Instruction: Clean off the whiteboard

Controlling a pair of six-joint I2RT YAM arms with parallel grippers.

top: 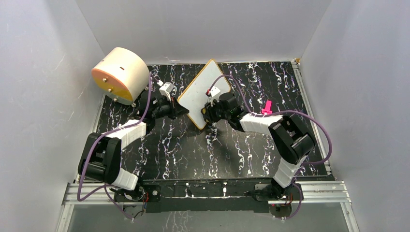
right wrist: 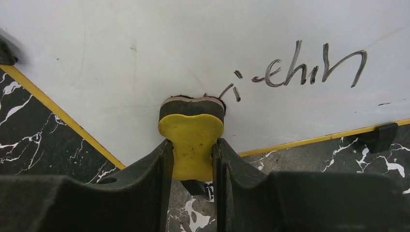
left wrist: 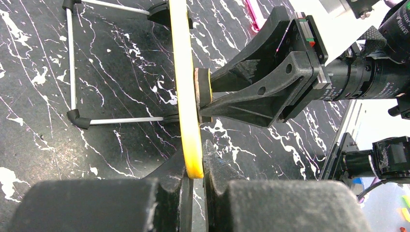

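The whiteboard (top: pixel 200 92) stands tilted on edge at the middle of the table, white with a yellow-orange frame. My left gripper (top: pixel 180 109) is shut on its left edge; the left wrist view shows the yellow rim (left wrist: pixel 186 96) pinched between my fingers (left wrist: pixel 194 166). My right gripper (top: pixel 209 112) is shut on a small yellow eraser (right wrist: pixel 192 140) and presses its brown pad against the board face (right wrist: pixel 145 53). Dark handwriting (right wrist: pixel 309 67) sits on the board just right of the eraser. The eraser (left wrist: pixel 203 92) also shows in the left wrist view, touching the board.
A cream cylinder (top: pixel 121 75) with an orange face lies at the back left. A pink object (top: pixel 267 107) lies by the right arm. A wire stand with black corner pieces (left wrist: pixel 77 116) sits behind the board. Grey walls close three sides.
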